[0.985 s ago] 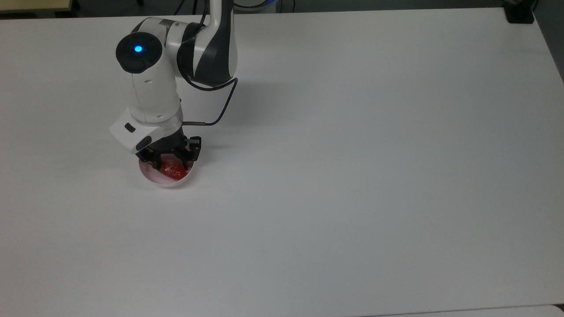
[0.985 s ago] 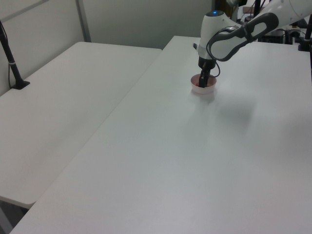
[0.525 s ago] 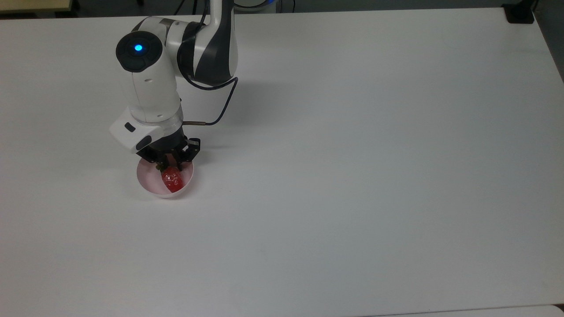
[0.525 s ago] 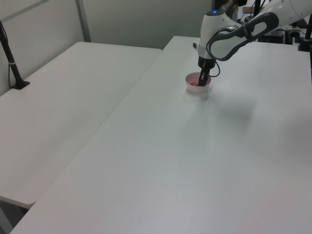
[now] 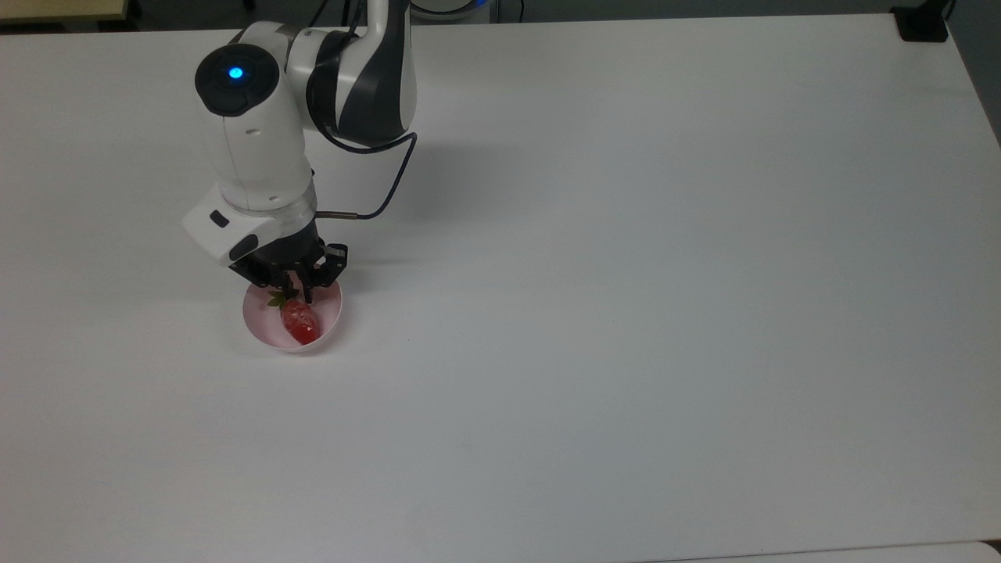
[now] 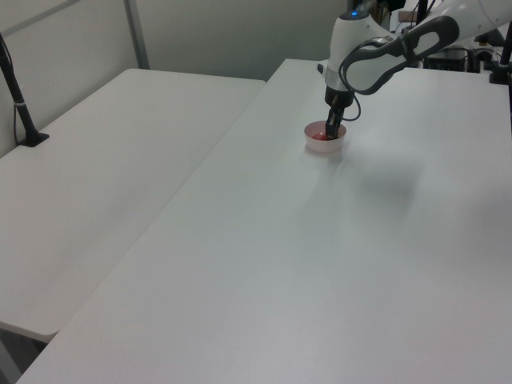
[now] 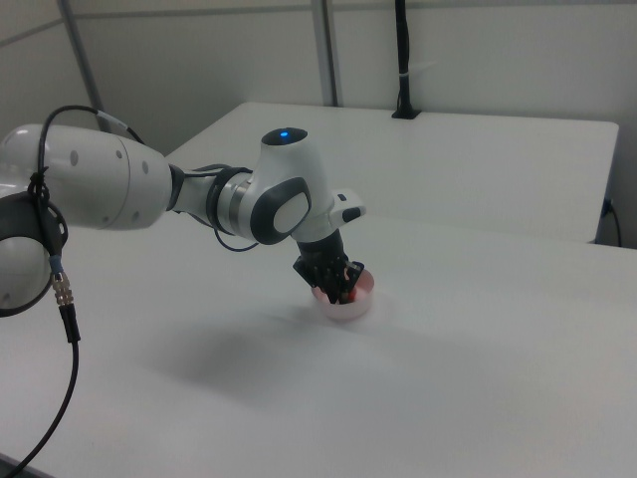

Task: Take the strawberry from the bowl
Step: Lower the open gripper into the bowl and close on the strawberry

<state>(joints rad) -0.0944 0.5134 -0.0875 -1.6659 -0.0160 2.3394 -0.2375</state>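
Strawberry pickup on a broad white table, with a white Franka arm reaching down toward the table's left edge in the top view. A small pale pink bowl sits there on the table. The black gripper is by the leafy end of the red strawberry, which lies inside the bowl. A steady, straight-up lift looks best once the strawberry is held, as a jolt could shake the fruit loose.

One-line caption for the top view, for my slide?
Gripper by the strawberry at its cap end, inside the pink bowl.
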